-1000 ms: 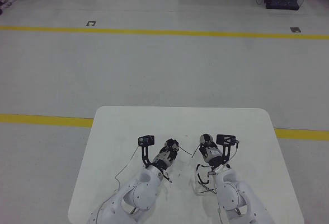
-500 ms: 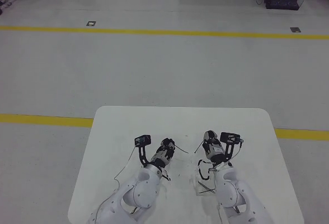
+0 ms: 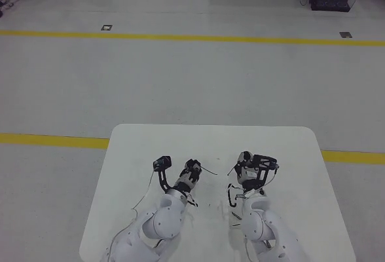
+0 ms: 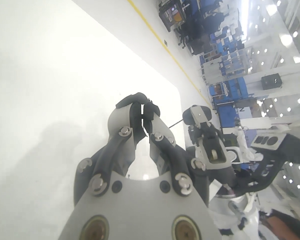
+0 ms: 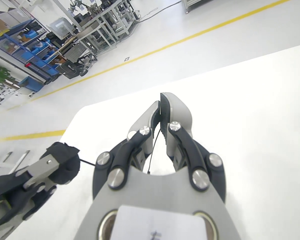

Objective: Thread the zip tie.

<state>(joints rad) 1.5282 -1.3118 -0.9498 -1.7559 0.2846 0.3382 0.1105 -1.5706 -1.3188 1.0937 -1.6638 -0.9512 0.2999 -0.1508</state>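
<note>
The two grippers have drawn apart over the last second. The left gripper (image 3: pixel 194 168) has slid a little toward its own side of the counter (image 3: pixel 146 147), and the right gripper (image 3: pixel 244 161) has eased away and turned slightly. The thin dark lines that met in a V between them a second ago now show a small gap from above. The zip tie (image 5: pixel 151 156) in the right gripper is a very fine black strand, hardly thicker than a hair from where I stand, held up off the white counter between the arms. The right gripper is clenched on it: the strand is pinched between its ribbed pads and trails back toward the palm in a gentle curve. The left gripper, its fingertips wrapped in black, is clamped tight as well, and a short straight stretch of strand pokes out from its tips toward the right gripper. Those two stretches do not join into one piece. By count there are two grippers, one counter and, as far as I can make out, more than one zip tie.
</note>
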